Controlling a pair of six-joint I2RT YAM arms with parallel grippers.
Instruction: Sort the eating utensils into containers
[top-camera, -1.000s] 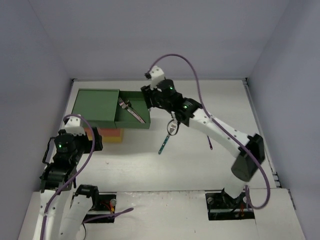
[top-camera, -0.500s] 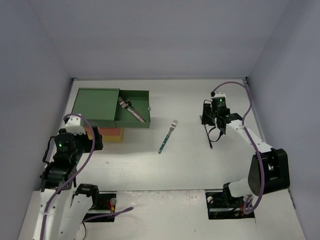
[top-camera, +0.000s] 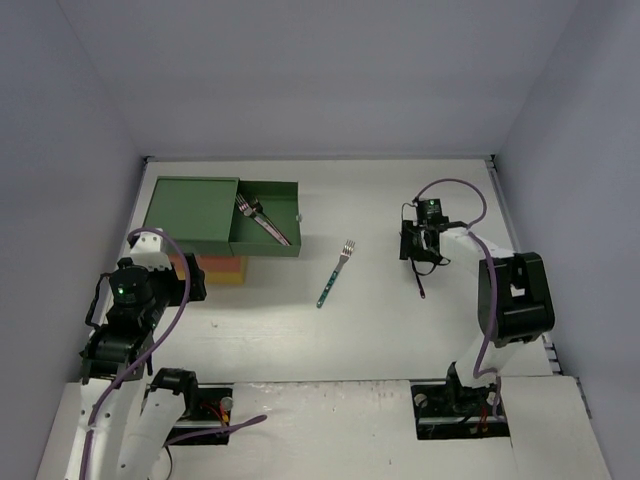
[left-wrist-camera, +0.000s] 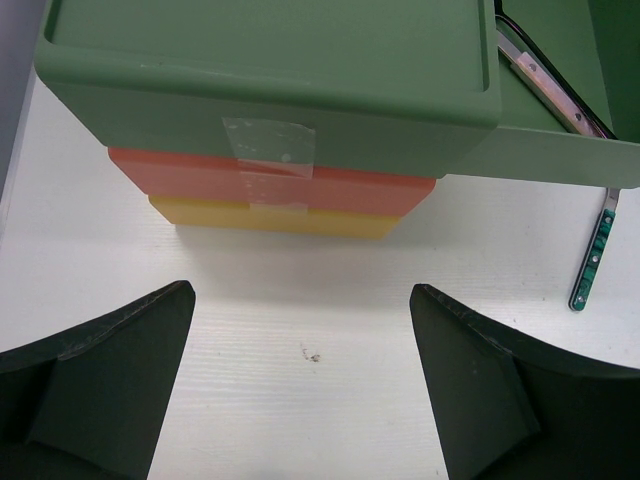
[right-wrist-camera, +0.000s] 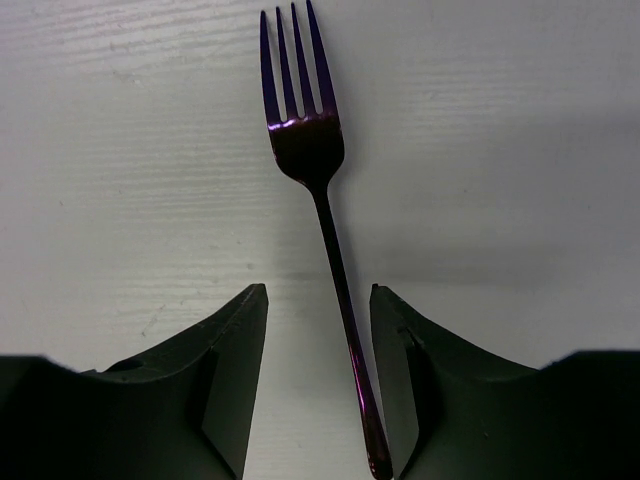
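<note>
Right wrist: our right gripper (right-wrist-camera: 318, 300) is straddling the purple fork (right-wrist-camera: 305, 150), jaws narrow, handle lying close along one finger's inner edge; left gripper (left-wrist-camera: 300, 300) is gaping wide.

Lit evenly and softly from above. Bright on the white wood-grain tabletop (top-camera: 380, 320), dimmer up the pale grey-lilac walls (top-camera: 300, 80) in the overhead view. Only soft shadows: a faint grey band under the stacked green, orange-red and yellow drawer unit (left-wrist-camera: 280, 70), a weak grey gradient around the slim purple metal fork (right-wrist-camera: 305, 150). Thin bright glint at the root of the tines; pale sheen on the clear tape strip (left-wrist-camera: 268, 145). Slightly out of focus on the black fingers (left-wrist-camera: 100, 390) of the left gripper (left-wrist-camera: 300, 300) and on those of the right gripper (right-wrist-camera: 318, 295); crisp wood grain beyond.
</note>
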